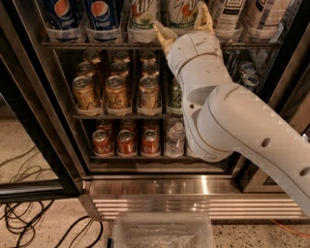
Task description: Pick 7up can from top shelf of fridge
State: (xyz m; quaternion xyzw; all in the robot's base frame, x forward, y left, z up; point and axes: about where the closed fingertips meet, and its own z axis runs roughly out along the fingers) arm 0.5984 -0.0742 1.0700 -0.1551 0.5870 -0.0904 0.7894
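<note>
Clear bin (162, 232): lower centre, just in front of the steel slatted base (193, 193); probably waiting to receive the can.
Arm (242, 131): rises from lower right to upper centre, hiding part of the middle racks.
Gripper (183, 23): upper centre at the top shelf (97, 44), fingers spread, one on each side of the 7up can (183, 9), apparently lined up to close across it.
7up can: upright in its front-row cup, so it is easy to reach; a twin can (143, 14) stands just left.
Pepsi cans (80, 14): upper left, clear of the reach.
Fridge (48, 97): fills the background.
</note>
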